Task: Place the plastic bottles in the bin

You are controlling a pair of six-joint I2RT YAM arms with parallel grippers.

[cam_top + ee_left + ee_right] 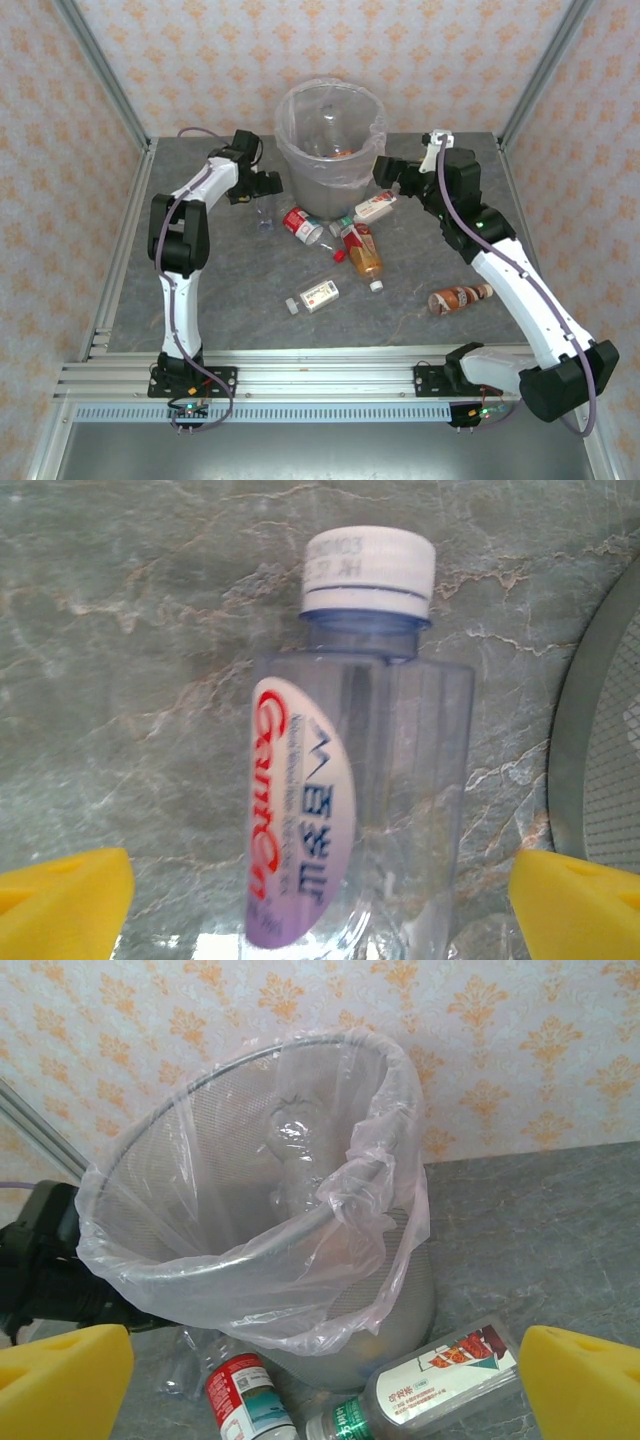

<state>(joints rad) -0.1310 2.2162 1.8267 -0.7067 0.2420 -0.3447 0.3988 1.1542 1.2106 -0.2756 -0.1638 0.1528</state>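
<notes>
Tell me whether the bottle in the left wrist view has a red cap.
No, the clear bottle wears a white cap.

The bin point(300, 160) stands far-centre on the table point(240, 290), plastic bottles point(363, 252) scattered just before it.

Setting: robot test cell, laboratory type.
Patterned wall panels point(330, 40) and aluminium framing point(100, 75) enclose a grey stone-look table point(240, 310); left arm point(175, 260) and right arm point(520, 280) are bolted to an extrusion rail point(330, 380).
</notes>
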